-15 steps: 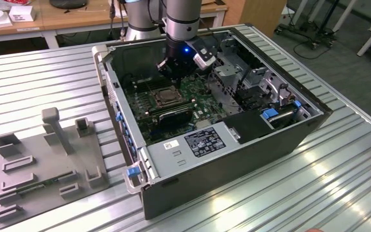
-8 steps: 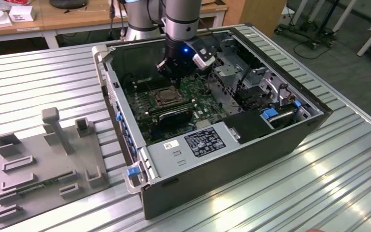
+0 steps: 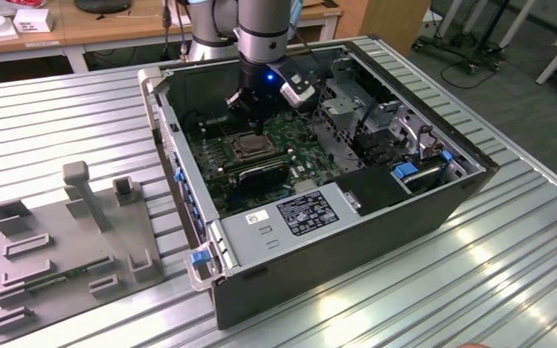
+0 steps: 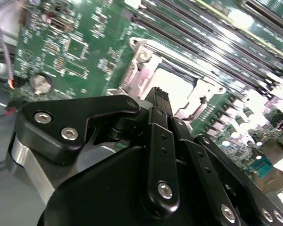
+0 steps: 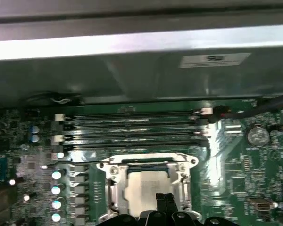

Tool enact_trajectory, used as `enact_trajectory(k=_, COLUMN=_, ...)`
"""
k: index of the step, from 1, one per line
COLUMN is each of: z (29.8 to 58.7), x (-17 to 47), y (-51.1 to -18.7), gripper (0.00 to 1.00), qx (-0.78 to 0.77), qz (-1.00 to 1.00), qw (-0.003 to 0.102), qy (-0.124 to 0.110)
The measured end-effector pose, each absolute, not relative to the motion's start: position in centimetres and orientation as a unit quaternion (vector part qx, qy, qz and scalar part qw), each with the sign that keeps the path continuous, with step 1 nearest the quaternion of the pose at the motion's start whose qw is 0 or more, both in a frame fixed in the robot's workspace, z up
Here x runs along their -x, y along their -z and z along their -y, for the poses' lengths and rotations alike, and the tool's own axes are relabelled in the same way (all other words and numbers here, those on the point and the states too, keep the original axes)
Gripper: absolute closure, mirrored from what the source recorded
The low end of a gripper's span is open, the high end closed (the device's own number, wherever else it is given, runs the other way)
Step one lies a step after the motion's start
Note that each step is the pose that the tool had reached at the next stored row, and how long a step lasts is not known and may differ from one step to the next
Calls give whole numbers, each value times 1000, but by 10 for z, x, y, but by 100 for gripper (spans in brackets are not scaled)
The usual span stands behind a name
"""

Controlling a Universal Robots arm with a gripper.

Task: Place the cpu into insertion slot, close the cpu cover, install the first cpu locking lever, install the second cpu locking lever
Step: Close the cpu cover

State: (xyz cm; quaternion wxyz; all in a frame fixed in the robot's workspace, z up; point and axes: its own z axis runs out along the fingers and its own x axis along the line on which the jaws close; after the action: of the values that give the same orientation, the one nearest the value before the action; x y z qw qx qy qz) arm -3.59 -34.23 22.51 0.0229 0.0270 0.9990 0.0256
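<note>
The cpu (image 5: 148, 186) sits flat in the insertion slot (image 5: 146, 165) on the green motherboard (image 5: 236, 160), its silvery top facing up. The cpu cover (image 5: 114, 181) lies down around it, with the chip's top showing through the cut-out middle. I cannot tell whether the locking levers are latched.

In both wrist views the tool (image 5: 164, 197) hangs right over the chip, close to its near edge, with its two thin black fingers (image 4: 156, 94) pressed together and nothing between them. I cannot tell whether the fingertips touch the metal.

Beyond the socket, four long black memory slots (image 5: 132, 127) run side by side, and a coin battery (image 5: 256, 135) sits on the board further off.

In the exterior view the arm (image 3: 259, 36) reaches down into the open computer case (image 3: 356, 239), which lies on its side on a ribbed metal worktop (image 3: 472, 290). A grey fixture tray (image 3: 66, 246) lies on the worktop, well apart, towards the exterior view's left.
</note>
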Motion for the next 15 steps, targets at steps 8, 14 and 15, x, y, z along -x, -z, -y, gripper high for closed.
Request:
enact_trajectory(k=8, z=342, x=54, y=-224, gripper=89, qx=-27, qz=-999, qw=24, qy=-25)
enact_trajectory(k=14, z=342, x=69, y=-222, gripper=89, qx=-27, qz=-999, qw=25, qy=-26)
enact_trajectory(k=15, z=342, x=70, y=-221, gripper=89, qx=-27, qz=-999, qw=25, qy=-26)
